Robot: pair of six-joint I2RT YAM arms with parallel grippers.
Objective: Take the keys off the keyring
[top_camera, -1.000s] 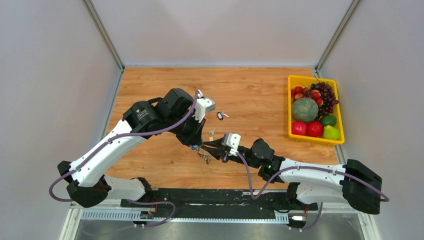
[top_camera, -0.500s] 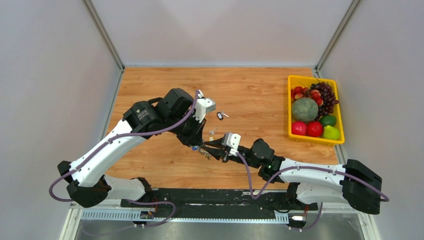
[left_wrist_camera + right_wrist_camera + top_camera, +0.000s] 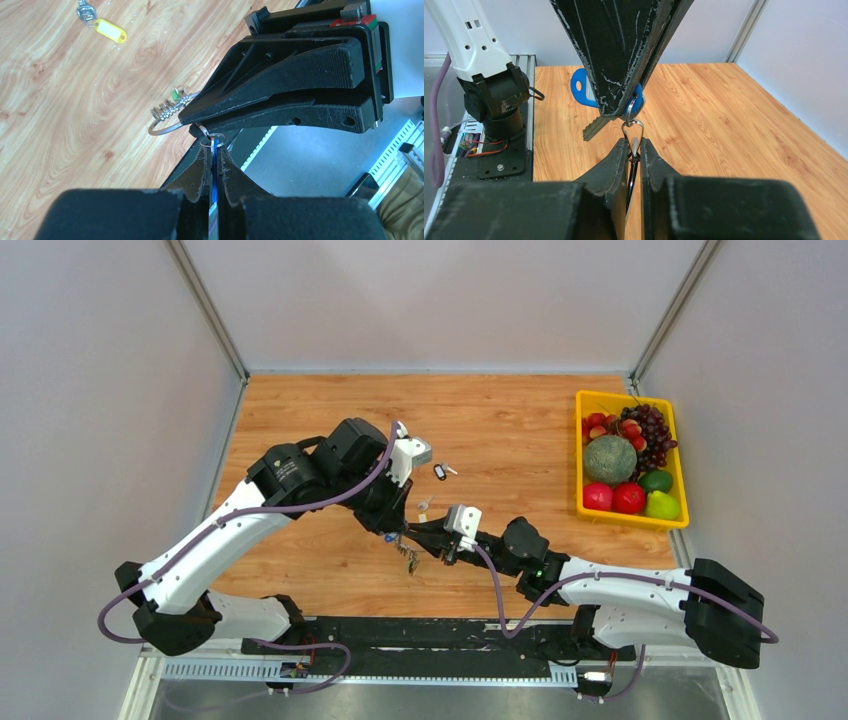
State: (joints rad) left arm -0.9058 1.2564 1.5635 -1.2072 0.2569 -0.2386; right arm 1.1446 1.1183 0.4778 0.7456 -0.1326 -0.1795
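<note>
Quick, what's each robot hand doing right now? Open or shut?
Left gripper: shut on the blue key tag.
Right gripper: shut on the keyring.

Right claw [image 3: 634, 144] tighter on keyring [image 3: 410, 555]

Silver keyring [image 3: 162, 132] aloft, keys [image 3: 167, 107] bunched on it; yellow-tagged key [image 3: 110, 31] loose on table [image 3: 60, 100].

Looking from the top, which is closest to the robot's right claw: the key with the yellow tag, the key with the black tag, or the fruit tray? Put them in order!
Starting from the right claw:
1. Yellow-tag key, just past the claw, toward the back.
2. Black-tag key, a bit farther back.
3. Fruit tray, way over on the right side.
</note>
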